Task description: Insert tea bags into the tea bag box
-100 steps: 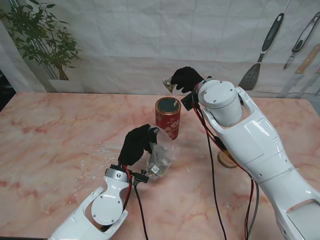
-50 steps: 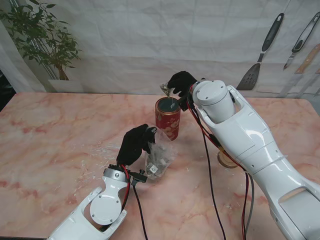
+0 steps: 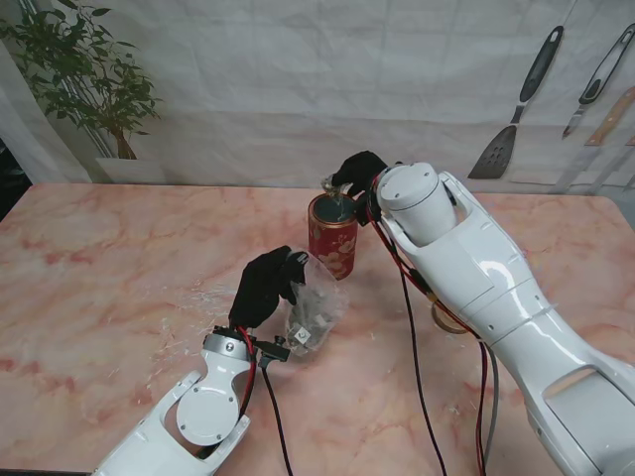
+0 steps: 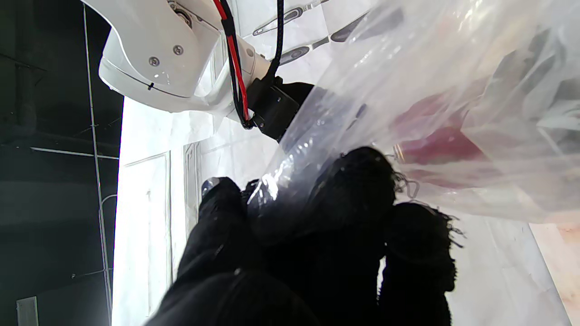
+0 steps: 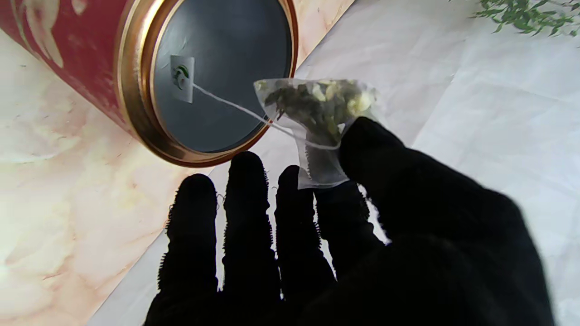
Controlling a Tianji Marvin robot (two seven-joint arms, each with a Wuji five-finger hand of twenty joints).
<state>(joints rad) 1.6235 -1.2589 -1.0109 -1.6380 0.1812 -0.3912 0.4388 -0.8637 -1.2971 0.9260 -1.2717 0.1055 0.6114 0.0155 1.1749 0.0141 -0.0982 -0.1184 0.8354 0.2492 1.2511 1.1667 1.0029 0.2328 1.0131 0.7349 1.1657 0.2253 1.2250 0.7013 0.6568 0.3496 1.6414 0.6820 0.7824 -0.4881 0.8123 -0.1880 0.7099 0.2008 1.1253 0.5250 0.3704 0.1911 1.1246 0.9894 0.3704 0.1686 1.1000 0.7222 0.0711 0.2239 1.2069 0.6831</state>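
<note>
Pinching a tea bag [image 5: 317, 113] between thumb and forefinger, the right hand [image 3: 359, 171] holds it just beyond the upright tin [image 3: 332, 234], its string trailing to a tag [image 5: 181, 78] over the tin's open mouth. Nearer me, the left hand [image 3: 266, 286] grips a clear bag [image 3: 316, 315].

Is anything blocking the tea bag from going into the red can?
Nothing visible does. The right hand pinches the tea bag by the red can, whose mouth is open with no lid. The bag's paper tag already hangs over the opening.
</note>
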